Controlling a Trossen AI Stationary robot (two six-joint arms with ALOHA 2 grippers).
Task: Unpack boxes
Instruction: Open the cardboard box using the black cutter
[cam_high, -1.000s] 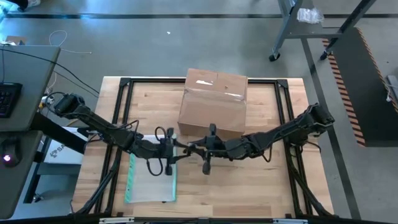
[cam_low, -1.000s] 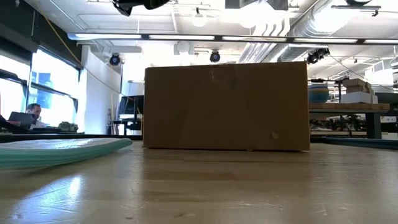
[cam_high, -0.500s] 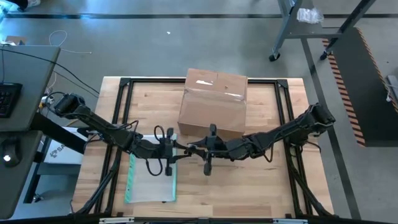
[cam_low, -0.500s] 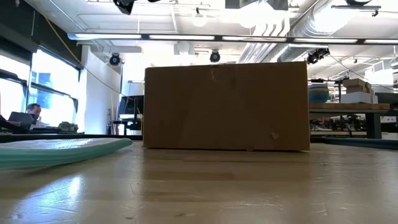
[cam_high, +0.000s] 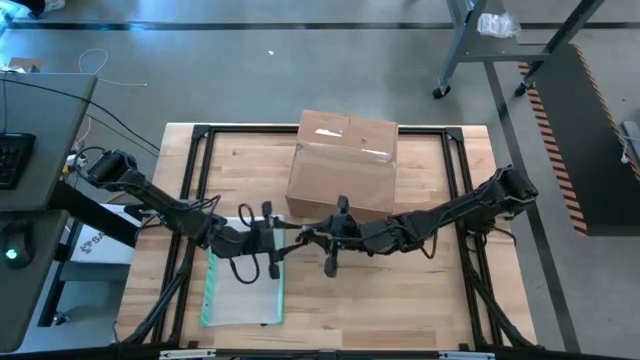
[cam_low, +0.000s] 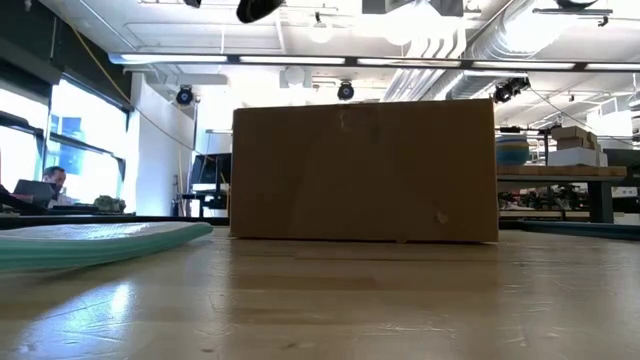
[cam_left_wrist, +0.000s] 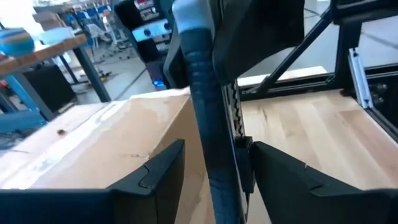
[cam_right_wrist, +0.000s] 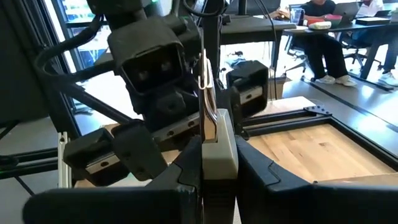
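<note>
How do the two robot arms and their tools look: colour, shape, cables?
Both arms are black and jointed, built of slim segments with loose black cables looping beside them. The left tool and the right tool each end in two dark, wedge-shaped fingers. A camera housing with two round lenses sits on the left wrist.

My left gripper (cam_high: 283, 238) and right gripper (cam_high: 305, 238) tip to tip mid-table, left fingers (cam_left_wrist: 163, 167) apart, right's pinched.

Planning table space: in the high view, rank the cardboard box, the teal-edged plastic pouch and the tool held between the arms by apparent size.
1. cardboard box
2. plastic pouch, clearly smaller, partly covered by the left arm
3. tool, a slim handle held in the right pincer
</note>
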